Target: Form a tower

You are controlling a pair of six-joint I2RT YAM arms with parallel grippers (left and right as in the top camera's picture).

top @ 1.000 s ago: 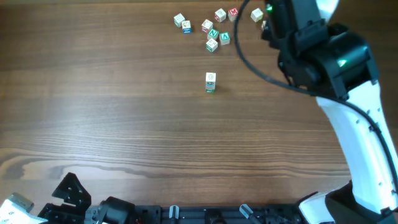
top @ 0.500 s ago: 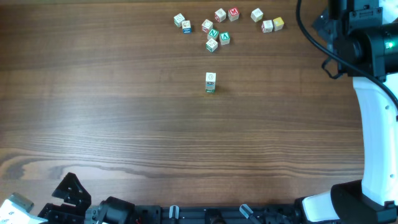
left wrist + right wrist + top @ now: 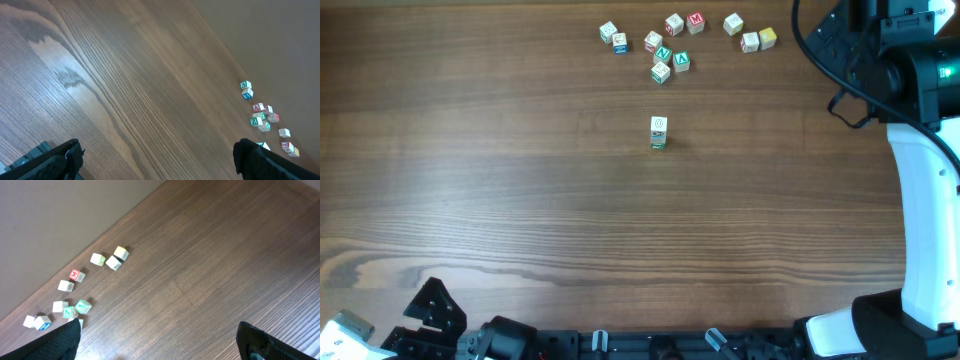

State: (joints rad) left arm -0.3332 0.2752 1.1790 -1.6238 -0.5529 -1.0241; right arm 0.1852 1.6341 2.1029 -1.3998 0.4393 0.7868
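The tower (image 3: 659, 131) is a narrow column of pale letter cubes with green marks, standing alone near the table's middle. Several loose letter cubes (image 3: 670, 45) lie scattered behind it at the far edge. They also show in the left wrist view as the loose cubes (image 3: 261, 116) and in the right wrist view as the loose cubes (image 3: 75, 305). My right gripper (image 3: 160, 342) is open over bare wood, well right of the tower. The right arm (image 3: 910, 75) sits at the right edge. My left gripper (image 3: 157, 160) is open and empty, low at the front left.
The left arm's base (image 3: 430, 310) lies at the front left corner. A black rail (image 3: 650, 345) runs along the front edge. The wooden table (image 3: 520, 200) ends just behind the loose cubes.
The right arm has pulled away from above the loose cubes to the table's right edge. The tower and cubes have not moved. The left arm is still.
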